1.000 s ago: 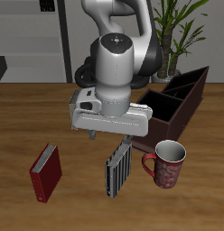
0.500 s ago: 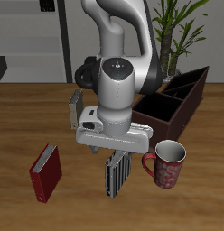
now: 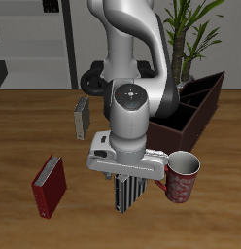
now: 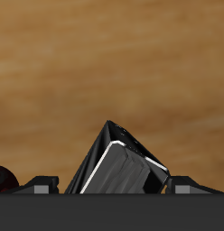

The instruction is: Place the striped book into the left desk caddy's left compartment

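The striped book (image 3: pixel 128 195) stands on edge on the table near the front edge, beside the mug. My gripper (image 3: pixel 126 179) is right above it, its fingers mostly hidden under the hand. In the wrist view the book (image 4: pixel 118 162) shows as a dark, pale-edged block between my two fingertips (image 4: pixel 40 186), with a gap on the left only. The gripper (image 4: pixel 112 187) is open around the book's top. The left desk caddy (image 3: pixel 202 101) is a dark maroon open box with dividers, farther back beyond the mug.
A dark red patterned mug (image 3: pixel 182 177) stands close beside the book; it also shows in the wrist view (image 4: pixel 4 178). A red book (image 3: pixel 50 185) stands near the front edge. A small grey book (image 3: pixel 82 117) stands farther back. A plant (image 3: pixel 195 34) is behind the caddy.
The arm has come forward and down over the striped book, so the hand now covers the book's top. The book has turned and shifted slightly; the mug and other books have not moved.
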Robot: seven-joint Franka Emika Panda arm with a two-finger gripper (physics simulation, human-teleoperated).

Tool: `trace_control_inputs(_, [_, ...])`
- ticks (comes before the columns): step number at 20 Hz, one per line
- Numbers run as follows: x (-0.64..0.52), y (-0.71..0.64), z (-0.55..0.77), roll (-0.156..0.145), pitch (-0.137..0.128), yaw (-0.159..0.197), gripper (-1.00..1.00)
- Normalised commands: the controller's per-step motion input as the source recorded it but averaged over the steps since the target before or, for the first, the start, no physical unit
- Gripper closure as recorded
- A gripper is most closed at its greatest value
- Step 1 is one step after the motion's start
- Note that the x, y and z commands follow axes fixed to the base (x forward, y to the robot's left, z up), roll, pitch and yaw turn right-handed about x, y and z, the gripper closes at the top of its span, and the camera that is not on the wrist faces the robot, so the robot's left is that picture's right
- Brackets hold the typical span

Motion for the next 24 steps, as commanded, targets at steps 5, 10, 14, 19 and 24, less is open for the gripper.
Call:
trace_control_inputs(5, [-0.03, -0.02, -0.06, -0.007, 0.007, -0.026, 1.0])
trace_control_inputs(10, [-0.16, -0.13, 0.27, -0.027, -0.032, -0.02, 1.0])
trace_control_inputs(14, [-0.31, -0.24, 0.6, -0.053, -0.059, -0.026, 1.0])
trace_control_inputs(19, [-0.49, -0.23, 0.81, -0.051, -0.033, -0.041, 1.0])
trace_control_inputs(24, [-0.49, -0.04, 0.66, -0.003, -0.06, 0.037, 1.0])
